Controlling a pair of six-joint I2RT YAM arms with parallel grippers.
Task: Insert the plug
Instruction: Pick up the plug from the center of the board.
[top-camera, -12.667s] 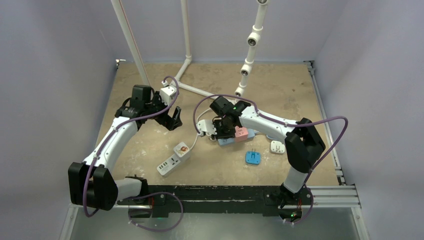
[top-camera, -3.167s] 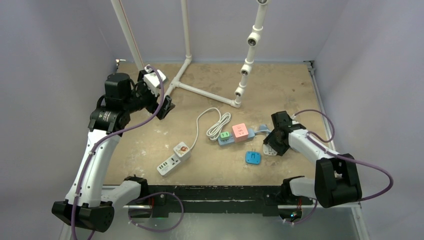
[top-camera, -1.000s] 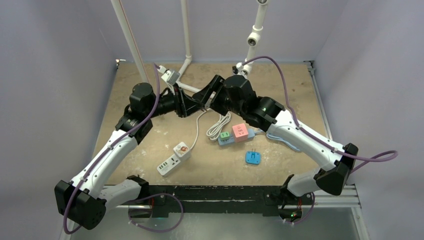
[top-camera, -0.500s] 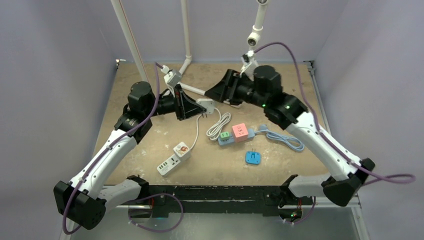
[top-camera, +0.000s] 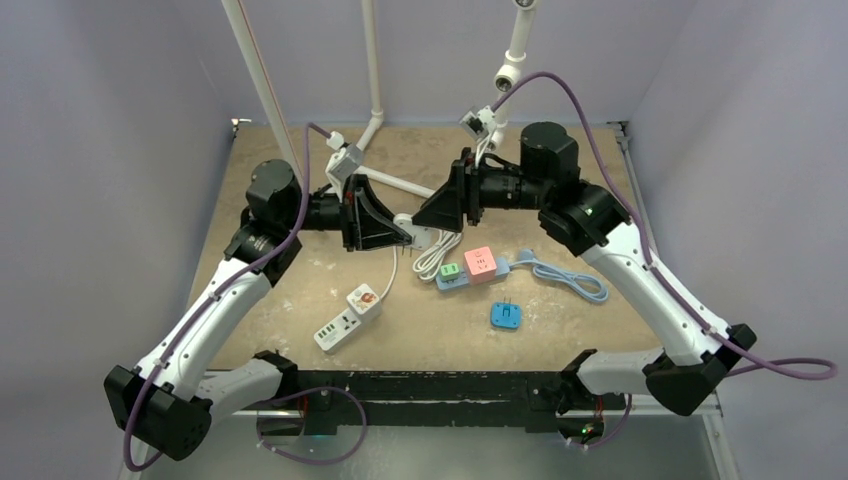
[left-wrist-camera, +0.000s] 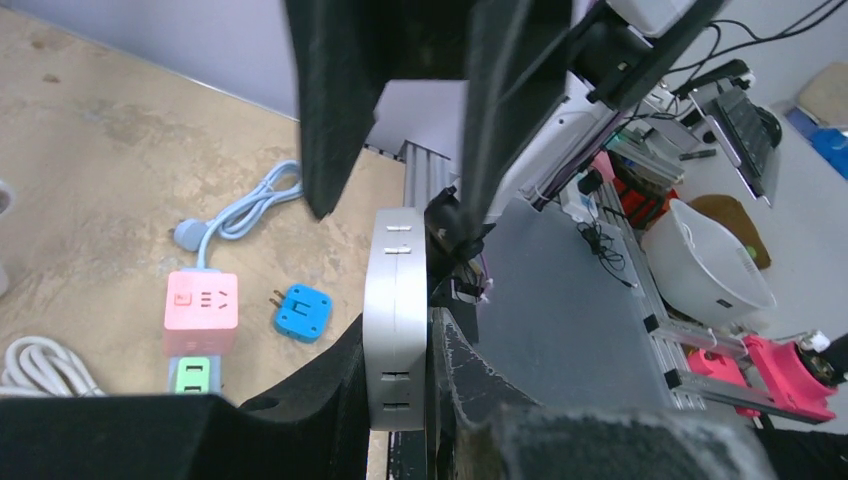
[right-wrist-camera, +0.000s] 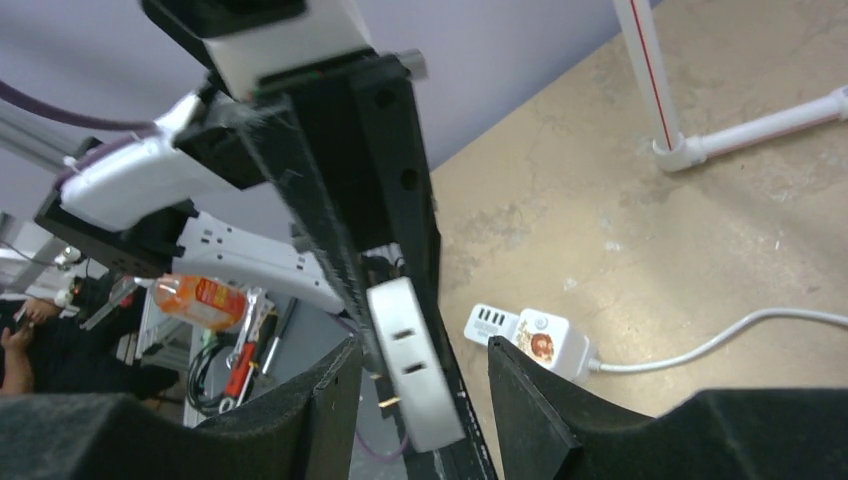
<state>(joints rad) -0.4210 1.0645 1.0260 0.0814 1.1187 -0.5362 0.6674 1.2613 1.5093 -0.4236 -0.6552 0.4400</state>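
While the white plug (left-wrist-camera: 397, 320) is clamped flat between the closed fingers of the left gripper (left-wrist-camera: 400, 390), it's held up in the air over the table (top-camera: 300, 290), above the coiled white cord (top-camera: 437, 252). The right gripper (right-wrist-camera: 422, 380) is moving and closing, nose to nose with it, jaws spread either side of the plug with gaps showing, so nothing's gripped there. A pink socket cube (top-camera: 481, 263) and a blue adapter (top-camera: 506, 315) are seen lying on the table nearby.

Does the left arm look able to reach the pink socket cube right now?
Probably yes: the pink socket cube lies uncovered, though the right end effector hangs close in front of the left end effector.
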